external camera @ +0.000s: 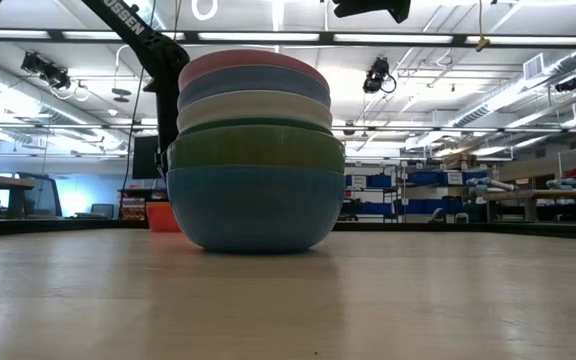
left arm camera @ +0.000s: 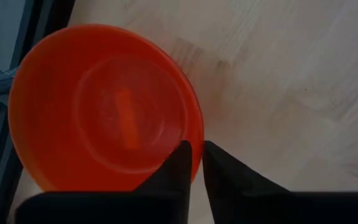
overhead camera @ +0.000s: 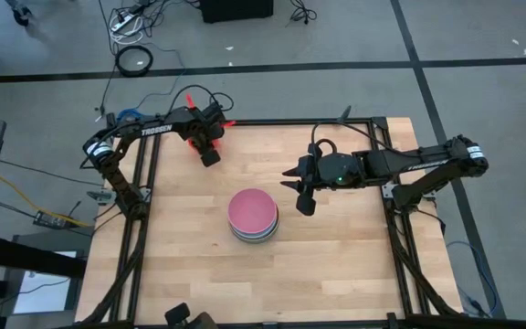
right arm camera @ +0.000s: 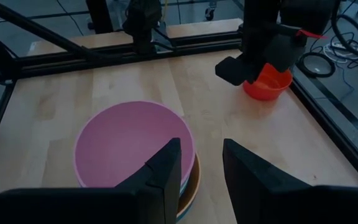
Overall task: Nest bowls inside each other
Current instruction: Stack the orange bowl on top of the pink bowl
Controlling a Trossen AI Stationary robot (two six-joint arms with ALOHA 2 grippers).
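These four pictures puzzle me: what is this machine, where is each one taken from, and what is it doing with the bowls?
It is a robot with two dark arms at a wooden table. One camera looks down from above, one sits at table height, and one rides on each wrist. In the middle stands a stack of bowls, pink on top, teal at the bottom. At the far edge the left gripper has its fingers astride the rim of a small red bowl. The right gripper hangs open beside the stack, holding nothing.

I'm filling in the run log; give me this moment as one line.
left end effector: closed on rim of round orange plastic bowl, far table corner | right end effector: open, empty, beside pink-topped bowl stack
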